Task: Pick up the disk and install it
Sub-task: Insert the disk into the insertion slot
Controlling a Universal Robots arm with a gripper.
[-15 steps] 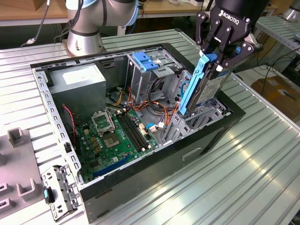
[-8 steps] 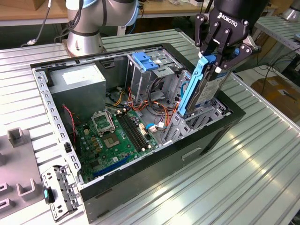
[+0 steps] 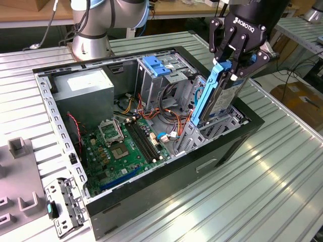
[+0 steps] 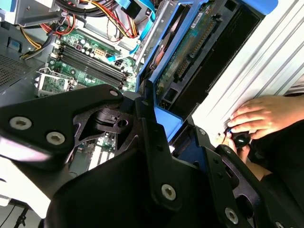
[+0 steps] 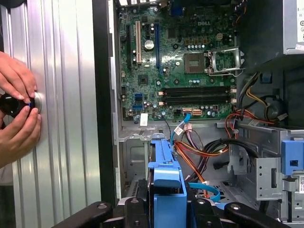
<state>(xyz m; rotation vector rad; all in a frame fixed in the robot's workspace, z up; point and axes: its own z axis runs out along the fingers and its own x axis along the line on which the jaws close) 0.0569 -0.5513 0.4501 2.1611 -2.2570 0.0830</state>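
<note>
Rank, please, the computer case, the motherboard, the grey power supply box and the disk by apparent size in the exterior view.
1. computer case
2. motherboard
3. power supply box
4. disk: the disk, clamped tilted in the gripper, shows mostly its edge.

Ribbed metal table [image 3: 277,166], smooth blue plastic on disk [image 3: 222,98], matt black hand [image 3: 236,68]

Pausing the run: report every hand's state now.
Robot hand: closed on the hard drive, held on end over the open computer case.
Person's hands: pinching a small black object.
</note>
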